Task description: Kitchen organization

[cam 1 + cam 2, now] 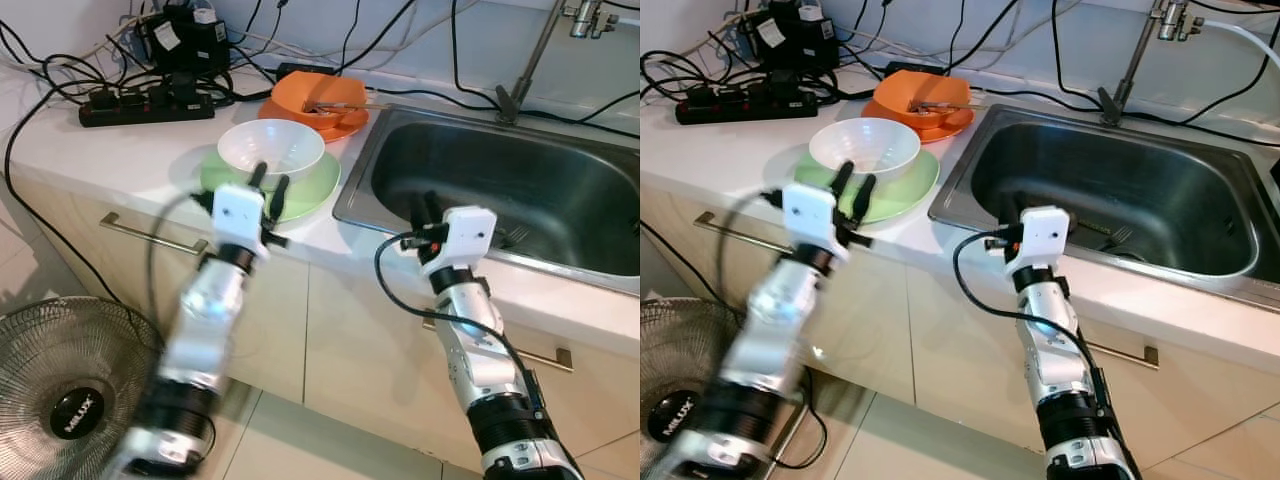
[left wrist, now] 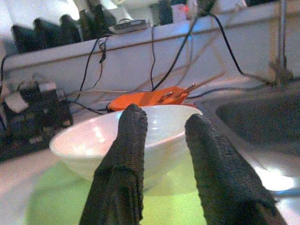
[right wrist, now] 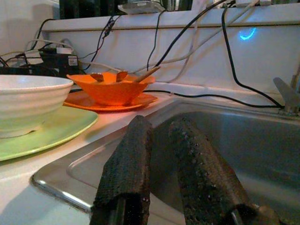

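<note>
A white bowl (image 1: 271, 148) sits on a green plate (image 1: 312, 188) on the white counter. Behind it an orange bowl (image 1: 318, 99) holding utensils rests on an orange plate (image 1: 343, 126). My left gripper (image 1: 269, 181) hovers at the near rim of the white bowl, open, its fingers (image 2: 126, 159) pointing at the bowl (image 2: 126, 136) with nothing held. My right gripper (image 1: 423, 210) reaches over the front edge of the steel sink (image 1: 520, 190), open and empty, its fingers (image 3: 129, 164) above the basin. A fork (image 1: 1118, 237) lies in the sink.
A power strip (image 1: 145, 103) and black adapters with many cables crowd the counter's back left. The faucet (image 1: 520, 75) rises behind the sink. A floor fan (image 1: 75, 395) stands at the lower left, beside the cabinet fronts with their handles (image 1: 150, 235).
</note>
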{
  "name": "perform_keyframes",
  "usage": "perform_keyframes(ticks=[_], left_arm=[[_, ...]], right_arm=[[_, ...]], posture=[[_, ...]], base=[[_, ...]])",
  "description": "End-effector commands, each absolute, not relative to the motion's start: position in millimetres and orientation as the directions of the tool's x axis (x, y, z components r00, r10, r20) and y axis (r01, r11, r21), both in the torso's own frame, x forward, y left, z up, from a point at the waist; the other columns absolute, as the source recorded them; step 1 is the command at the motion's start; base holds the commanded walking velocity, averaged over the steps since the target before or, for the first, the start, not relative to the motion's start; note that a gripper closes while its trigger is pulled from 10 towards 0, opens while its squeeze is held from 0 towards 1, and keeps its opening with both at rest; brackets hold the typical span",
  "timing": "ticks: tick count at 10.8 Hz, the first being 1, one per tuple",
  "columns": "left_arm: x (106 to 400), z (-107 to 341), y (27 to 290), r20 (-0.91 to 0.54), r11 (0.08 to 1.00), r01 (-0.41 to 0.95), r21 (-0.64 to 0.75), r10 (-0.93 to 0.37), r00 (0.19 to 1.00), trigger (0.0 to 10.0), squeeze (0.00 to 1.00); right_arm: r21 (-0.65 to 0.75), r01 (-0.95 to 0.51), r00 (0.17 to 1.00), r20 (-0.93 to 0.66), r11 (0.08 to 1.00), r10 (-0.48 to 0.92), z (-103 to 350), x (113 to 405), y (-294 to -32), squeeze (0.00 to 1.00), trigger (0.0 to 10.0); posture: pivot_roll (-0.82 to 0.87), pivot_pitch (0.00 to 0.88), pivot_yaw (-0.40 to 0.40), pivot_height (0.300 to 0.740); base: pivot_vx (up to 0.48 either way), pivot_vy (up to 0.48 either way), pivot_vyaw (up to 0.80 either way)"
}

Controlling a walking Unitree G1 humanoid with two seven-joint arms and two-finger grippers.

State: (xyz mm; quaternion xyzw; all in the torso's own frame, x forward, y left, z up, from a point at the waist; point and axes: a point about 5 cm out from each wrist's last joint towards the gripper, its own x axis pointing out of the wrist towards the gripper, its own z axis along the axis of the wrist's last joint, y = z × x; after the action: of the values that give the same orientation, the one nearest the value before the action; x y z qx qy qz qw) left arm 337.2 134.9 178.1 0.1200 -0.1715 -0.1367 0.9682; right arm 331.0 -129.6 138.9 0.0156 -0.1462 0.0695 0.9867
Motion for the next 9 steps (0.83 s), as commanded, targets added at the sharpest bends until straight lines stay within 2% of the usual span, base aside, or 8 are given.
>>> perform_keyframes(ticks=[1,2,4,5,6,7,9], left_arm=[[343,184,137,0.253,0.888,0.238,0.394,-0.354,0.901,10.0,1.00],[347,187,144,0.225,0.862,0.246,0.443,-0.373,0.900,10.0,0.00],[356,200,158,0.078,0.754,0.364,0.547,-0.478,0.875,10.0,0.00],[355,204,163,-0.043,0.640,0.468,0.609,-0.563,0.826,10.0,0.00],[354,206,168,-0.108,0.570,0.510,0.644,-0.592,0.799,10.0,0.00],[359,213,176,-0.156,0.514,0.514,0.686,-0.587,0.795,10.0,0.00],[365,221,181,-0.176,0.480,0.496,0.724,-0.567,0.805,10.0,0.00]], right_arm=[[0.021,-0.133,0.950,0.289,0.991,0.122,139,331,-131,0.00,10.0],[0.021,-0.135,0.950,0.287,0.991,0.123,139,331,-130,0.00,10.0],[0.023,-0.144,0.950,0.282,0.989,0.131,139,331,-127,0.00,10.0],[0.024,-0.144,0.951,0.280,0.989,0.132,140,332,-126,0.00,10.0],[0.025,-0.146,0.951,0.279,0.989,0.133,140,332,-126,0.00,10.0],[0.028,-0.156,0.951,0.276,0.987,0.142,139,333,-122,0.00,10.0],[0.033,-0.158,0.950,0.277,0.987,0.143,140,333,-122,0.00,10.0]], posture=[[0.18,0.014,-0.018,0.740],[0.18,0.011,-0.016,0.740],[0.19,0.020,-0.020,0.740],[0.19,0.025,-0.017,0.740],[0.19,0.026,-0.017,0.740],[0.20,0.029,-0.016,0.740],[0.19,0.036,-0.018,0.740]], base=[[0.000,0.000,0.00],[0.000,0.000,0.00],[0.000,0.000,0.00],[0.000,0.000,0.00],[0.000,0.000,0.00],[0.000,0.000,0.00],[0.000,0.000,0.00]])
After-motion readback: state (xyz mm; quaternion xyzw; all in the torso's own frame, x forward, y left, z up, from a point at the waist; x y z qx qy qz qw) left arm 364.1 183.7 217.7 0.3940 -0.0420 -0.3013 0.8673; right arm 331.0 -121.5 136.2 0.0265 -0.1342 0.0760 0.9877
